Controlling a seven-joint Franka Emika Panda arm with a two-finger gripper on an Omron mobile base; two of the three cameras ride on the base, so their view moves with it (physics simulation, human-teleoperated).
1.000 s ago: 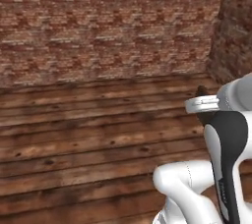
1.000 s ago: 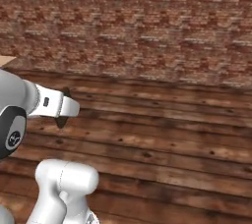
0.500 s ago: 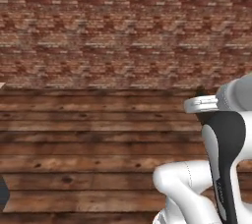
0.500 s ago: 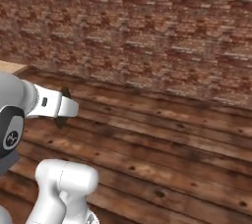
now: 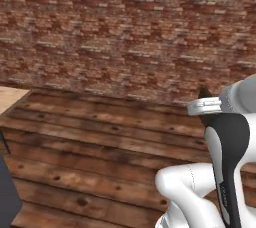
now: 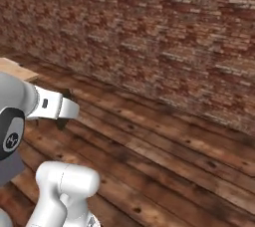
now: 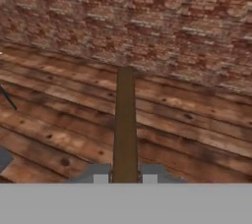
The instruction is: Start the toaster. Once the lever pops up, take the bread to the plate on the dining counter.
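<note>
My gripper (image 7: pixel 125 178) is shut on the bread (image 7: pixel 124 120), a dark brown slice seen edge-on as a tall narrow slab between the two fingertips (image 7: pixel 101 179). I carry it in the air above a wooden plank floor, facing a red brick wall. In the left base view the gripper (image 5: pixel 203 99) sticks out forward from the white arm at mid-right. The right base view has the gripper (image 6: pixel 63 116) at mid-left. The toaster and the plate are out of view. A light tan counter corner (image 5: pixel 10 97) shows at the left edge; I cannot tell whether it is the dining counter.
The brick wall (image 5: pixel 125 37) spans the whole background. Plank floor (image 6: pixel 164 161) stretches ahead. The tan counter corner (image 6: pixel 15 67) is also at the far left of the right base view. A dark grey object (image 5: pixel 7 192) sits at the lower left.
The whole picture has shifted, so the base has turned: the wall corner slid out and a tan counter corner came in at the left. The arm keeps its pose with the bread.
</note>
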